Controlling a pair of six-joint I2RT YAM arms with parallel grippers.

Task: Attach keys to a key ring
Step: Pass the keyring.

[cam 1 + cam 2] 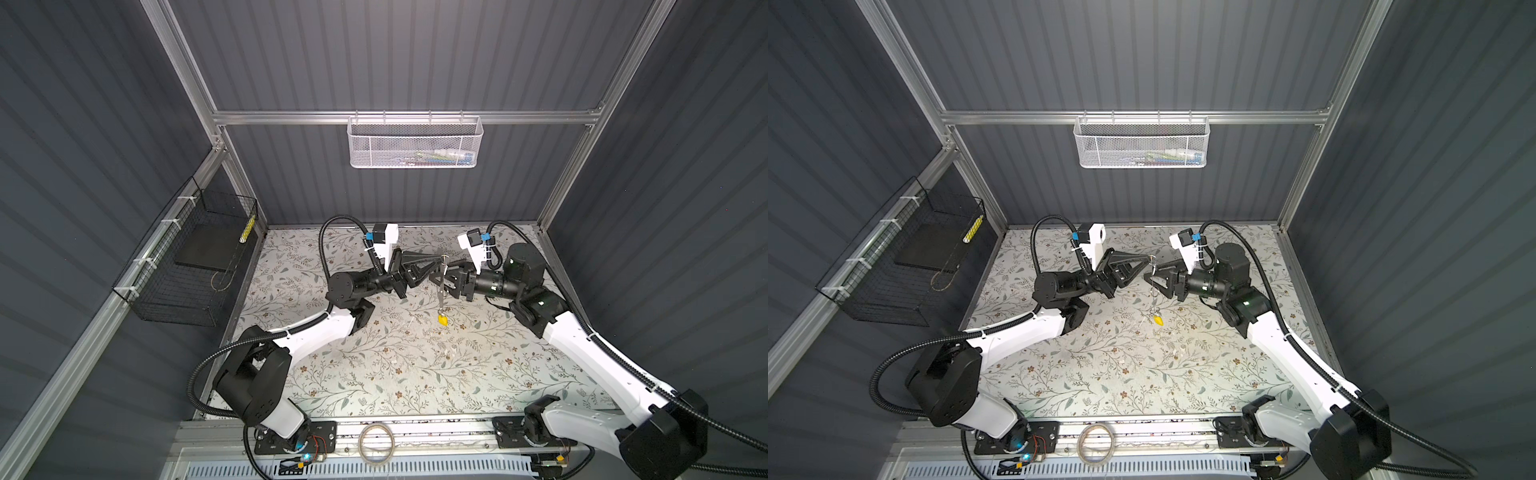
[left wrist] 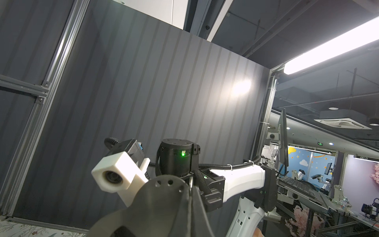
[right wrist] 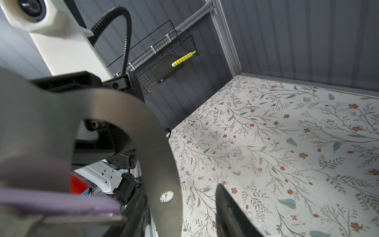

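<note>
Both arms meet above the back middle of the floral table. My left gripper (image 1: 437,261) (image 2: 191,189) is shut on the thin top end of the key ring (image 1: 440,291) (image 1: 1154,286), which hangs down from it. The yellow key (image 1: 443,319) (image 1: 1158,319) dangles at the ring's lower end. My right gripper (image 1: 436,279) (image 3: 181,190) is open. The ring's flat grey band (image 3: 147,133) lies against one of its fingers, with a gap to the other finger (image 3: 229,211). The lilac key (image 3: 61,203) shows blurred close to the right wrist camera; what holds it I cannot tell.
A white mesh basket (image 1: 415,141) hangs on the back wall. A black wire basket (image 1: 195,257) holding a yellow marker hangs on the left wall. A translucent tape roll (image 1: 376,442) lies on the front rail. The floral table (image 1: 415,374) spreads below the arms.
</note>
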